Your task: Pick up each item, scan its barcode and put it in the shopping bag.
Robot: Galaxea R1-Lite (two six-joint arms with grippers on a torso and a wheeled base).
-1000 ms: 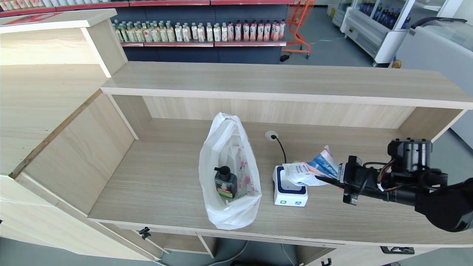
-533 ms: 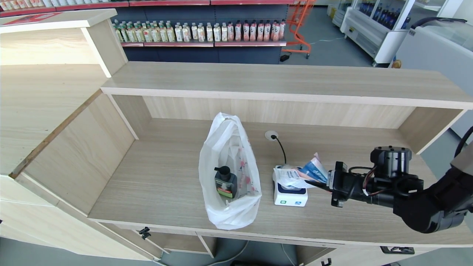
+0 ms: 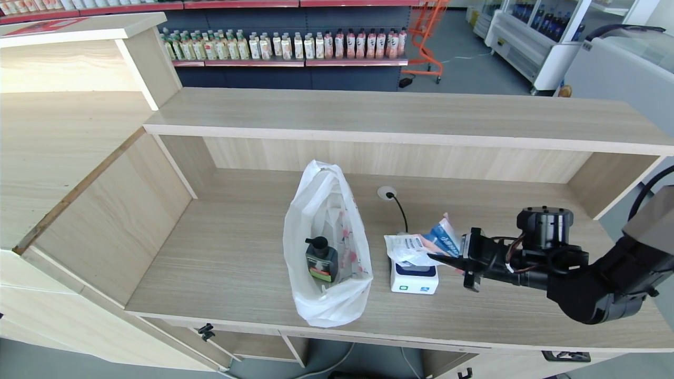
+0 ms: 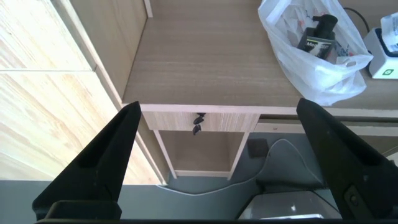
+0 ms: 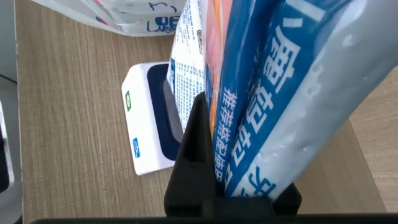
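counter (image 3: 237,263): 1, light wood, w/ raised ledge along the 12 o'clock side.
shopping bag (image 3: 303,231): 1, white plastic, standing mid-counter w/ mouth open upward; 1 item inside.
right gripper (image 3: 442,257): comes in from 3 o'clock, fingers clamped on the packet's edge, just past the scanner's 3 o'clock side.
left gripper (image 4: 217,109): off the counter's near edge, well apart from the bag; both fingers (image 4: 99,168) spread wide, nothing between them.
packet (image 3: 421,245): 1, flat, blue/white/orange w/ a white printed label; held over the scanner's top, its free end pointing to 9 o'clock at the bag. can't tell if it touches the scanner.
scanner (image 3: 414,278): 1, white box w/ dark blue window, on the counter at 3 o'clock of the bag, just beside it.
pump bottle (image 3: 321,260): 1, dark w/ black pump head, inside the bag near its bottom.
cable (image 3: 400,210): 1, black, runs from the scanner toward 11 o'clock.
grommet (image 3: 387,192): 1, round, grey, in the countertop; the cable goes into it.
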